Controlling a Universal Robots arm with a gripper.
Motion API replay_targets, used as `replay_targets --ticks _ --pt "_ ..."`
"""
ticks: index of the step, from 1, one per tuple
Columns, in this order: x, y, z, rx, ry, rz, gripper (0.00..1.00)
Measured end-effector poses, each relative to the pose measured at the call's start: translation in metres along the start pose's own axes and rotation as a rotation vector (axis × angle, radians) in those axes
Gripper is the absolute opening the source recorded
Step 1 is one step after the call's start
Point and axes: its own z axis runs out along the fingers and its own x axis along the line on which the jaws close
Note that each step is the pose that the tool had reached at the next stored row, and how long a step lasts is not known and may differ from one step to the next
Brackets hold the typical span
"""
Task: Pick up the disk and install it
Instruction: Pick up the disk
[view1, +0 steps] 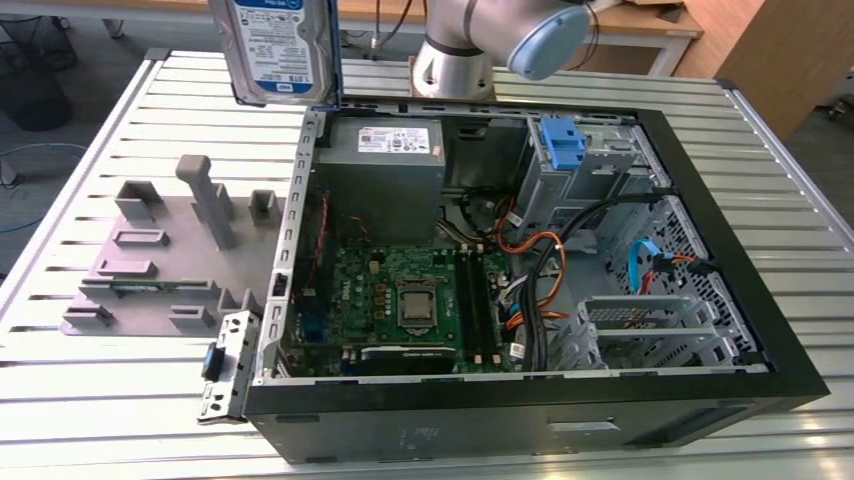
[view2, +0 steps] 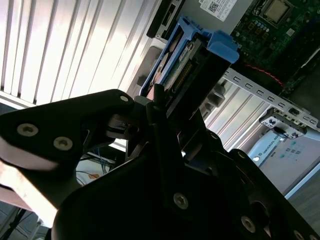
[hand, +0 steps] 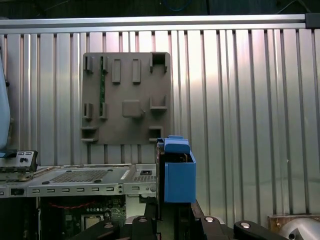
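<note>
**Disk, a flat silver hard drive with a white-and-blue label in a blue plastic carrier (view1: 280, 45), held aloft at the far side**

It hangs upright, label facing the camera, high at the exterior view's left. It is seen against the far left corner of the open black steel computer case (view1: 534, 400), clear of everything below. The black two-fingered gripper (view2: 172, 107) has closed on it. In the second wrist view the fingers press against the drive's two broad sides, with the carrier's blue end and the connector edge sticking out beyond them.

On the exterior view's left of the case, a grey moulded plastic fixture plate (view1: 167, 250) lies on the slatted aluminium table (view1: 107, 400). Inside the case are a green motherboard (view1: 400, 300), a grey power supply box with a white sticker (view1: 380, 160) at the far left, and a tall blue plastic latch piece (view1: 565, 145) on a metal cage at the far right.

The drive is probably dense for its size and fully rigid, so it will not sag in the grip. Its smooth metal could slip if the squeeze is light. The mechanism inside likely dislikes knocks, so contact with sheet metal should be gentle. The carrier is thinner plastic and probably flexes, which makes it a poor place for clamping force. The exposed connector edge should be left untouched.
</note>
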Motion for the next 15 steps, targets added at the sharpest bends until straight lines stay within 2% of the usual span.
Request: replay_targets --ticks 15 --pt "-0.0012 -0.0283 -0.0009 0.0 0.0 0.0 0.35"
